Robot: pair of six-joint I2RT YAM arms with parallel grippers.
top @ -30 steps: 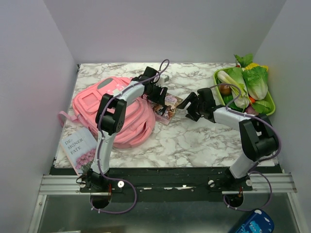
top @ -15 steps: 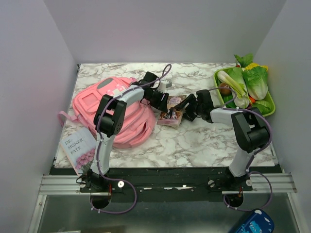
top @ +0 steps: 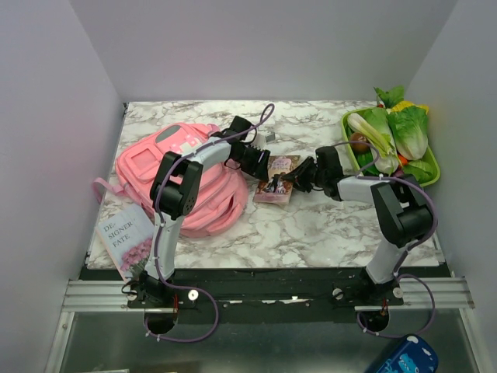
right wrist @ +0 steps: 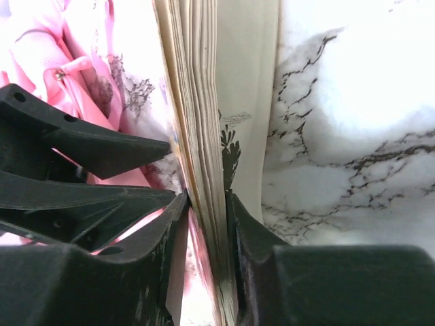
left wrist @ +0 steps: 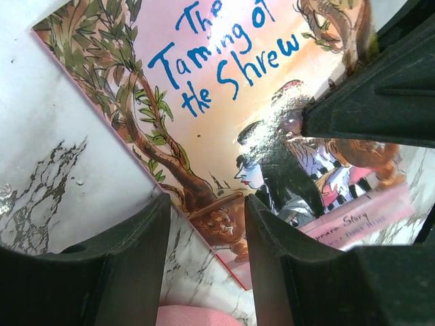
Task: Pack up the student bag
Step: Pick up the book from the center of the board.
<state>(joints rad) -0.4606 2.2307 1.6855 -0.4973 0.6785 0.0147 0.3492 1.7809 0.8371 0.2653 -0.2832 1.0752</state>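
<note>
1. Right gripper (right wrist: 207,204): pressed together on the page block of a paperback (right wrist: 204,102), one finger on each face. The hold is taken at the edge turned away from the bag.
2. Left gripper (left wrist: 207,214): spread, nothing pinched. A corner of the paperback's cover lies in the gap, and bare marble is seen between one finger and the book's edge.
3. Student bag (top: 182,175): laid flat on the left rear part of the table (top: 326,225), just beside the paperback's left side. The left gripper is placed where the two meet. Whether any pocket stands open cannot be told.
4. Handling of the bag, as judged: soft fabric, light and limp. It is expected to sag and fold rather than keep its shape, and to slide on the marble if pushed. An opening is unlikely to stay open unaided.
5. Hold on the bag, as judged: best taken at a zip edge, the rim of an opening or a strap. The flat panels offer little to pinch.
6. Also present: a second book (top: 128,229) at the near left edge, and a green tray (top: 345,124) of vegetables (top: 408,132) at far right, well apart from the bag.
</note>
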